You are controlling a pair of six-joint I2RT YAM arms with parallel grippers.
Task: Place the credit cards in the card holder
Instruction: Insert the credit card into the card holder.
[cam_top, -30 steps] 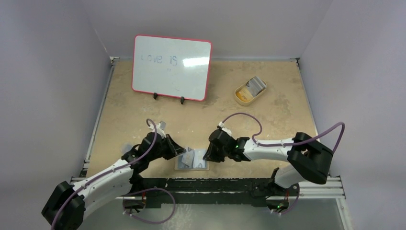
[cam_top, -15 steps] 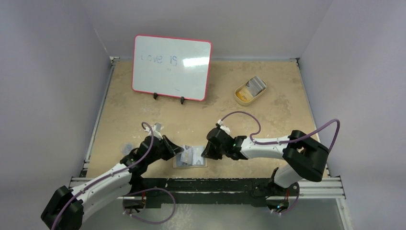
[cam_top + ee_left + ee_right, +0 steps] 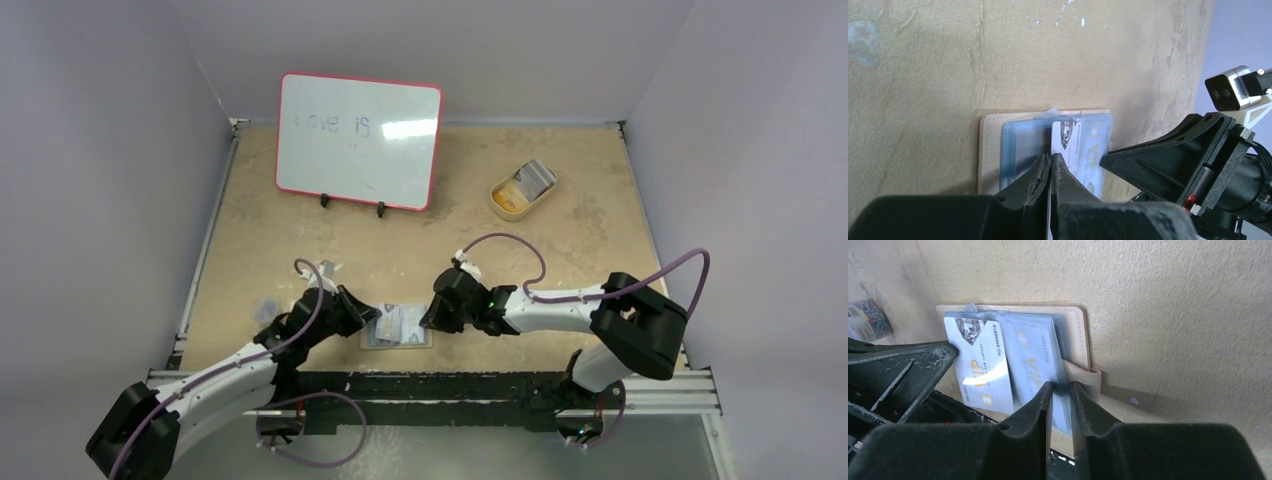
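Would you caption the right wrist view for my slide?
Right gripper grips the open card holder's clear sleeves beside a white VIP card.

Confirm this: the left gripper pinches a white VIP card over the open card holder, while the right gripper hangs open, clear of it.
Wrong about the right gripper: the right wrist view shows it shut on the card holder, pinching its inner pockets. The left gripper does pinch the white VIP card over the open holder.
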